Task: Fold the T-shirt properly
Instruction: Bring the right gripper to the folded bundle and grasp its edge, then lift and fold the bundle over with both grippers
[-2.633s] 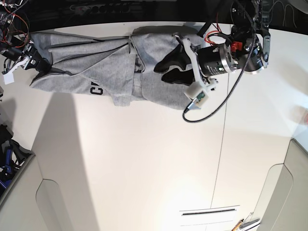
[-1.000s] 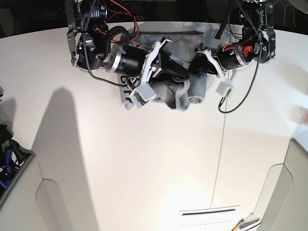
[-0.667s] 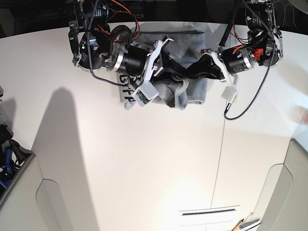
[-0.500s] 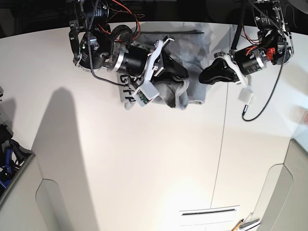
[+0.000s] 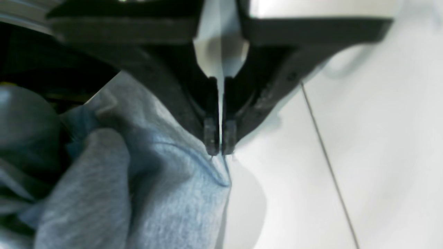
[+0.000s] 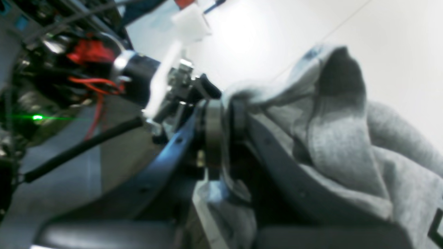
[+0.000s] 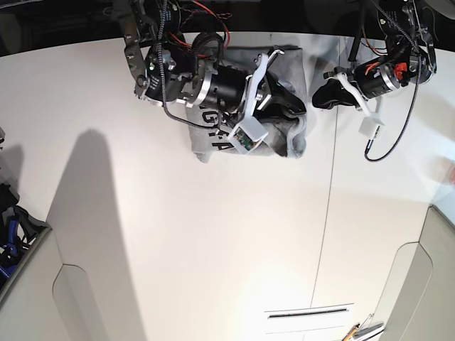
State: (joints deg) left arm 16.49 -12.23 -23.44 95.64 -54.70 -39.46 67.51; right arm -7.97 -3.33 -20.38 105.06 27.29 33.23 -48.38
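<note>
The grey T-shirt [image 7: 293, 67] lies bunched and folded over at the table's far edge, with black lettering [image 7: 217, 135] showing on its near left part. My right gripper [image 7: 288, 106] sits over the shirt's right half, shut on a fold of its fabric. In the right wrist view the cloth [image 6: 332, 138] is pinched between that gripper's fingers [image 6: 214, 128]. My left gripper [image 7: 318, 97] is shut and empty, just right of the shirt's right edge. In the left wrist view its tips [image 5: 219, 145] hover at the shirt's hem [image 5: 193, 193].
A thin seam [image 7: 328, 213] runs down the white table, just right of the shirt. Grey bins stand at the near left [image 7: 28, 284] and near right [image 7: 426, 284]. A white strip [image 7: 309, 316] lies near the front edge. Cables hang off both arms.
My right gripper carried the shirt's left part over to the right, making a compact bundle. My left gripper drew back to the right and shut.
</note>
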